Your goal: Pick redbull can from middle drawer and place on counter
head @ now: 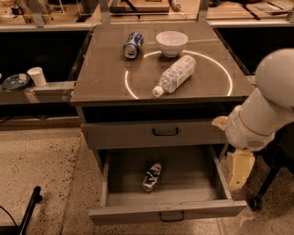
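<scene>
A white cup and a dish sit on a low ledge far left. On the counter lie a blue-and-white can, a white bowl and a clear bottle. Below, the middle drawer stands pulled out, and the redbull can lies on its side near the centre. Far right, the gripper hangs just beside the drawer's right wall; it is spread open.

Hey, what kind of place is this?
Probably a robot test lab: a thin white ring of light reflected in the grey-brown cabinet top, cluttered workbenches behind, and the robot's cream gripper hanging right of the open grey metal drawer.
</scene>
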You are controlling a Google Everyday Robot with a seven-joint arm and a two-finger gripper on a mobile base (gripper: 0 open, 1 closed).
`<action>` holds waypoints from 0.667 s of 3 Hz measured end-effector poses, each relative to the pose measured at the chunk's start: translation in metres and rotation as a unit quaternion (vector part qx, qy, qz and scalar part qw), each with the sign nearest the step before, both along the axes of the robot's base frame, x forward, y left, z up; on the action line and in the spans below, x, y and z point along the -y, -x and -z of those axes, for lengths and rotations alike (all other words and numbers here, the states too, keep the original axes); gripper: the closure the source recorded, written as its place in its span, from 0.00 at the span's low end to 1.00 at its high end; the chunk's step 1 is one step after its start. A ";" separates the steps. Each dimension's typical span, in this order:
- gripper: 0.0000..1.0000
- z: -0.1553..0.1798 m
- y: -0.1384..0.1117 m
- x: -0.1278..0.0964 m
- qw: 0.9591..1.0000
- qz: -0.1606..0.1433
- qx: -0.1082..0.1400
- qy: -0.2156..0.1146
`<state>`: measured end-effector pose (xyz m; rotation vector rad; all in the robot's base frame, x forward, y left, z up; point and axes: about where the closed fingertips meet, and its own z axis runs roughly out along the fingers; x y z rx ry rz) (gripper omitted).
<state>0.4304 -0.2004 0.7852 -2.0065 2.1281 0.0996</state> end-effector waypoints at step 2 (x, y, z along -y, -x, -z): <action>0.00 0.029 0.003 -0.012 0.997 -0.064 -0.016 0.030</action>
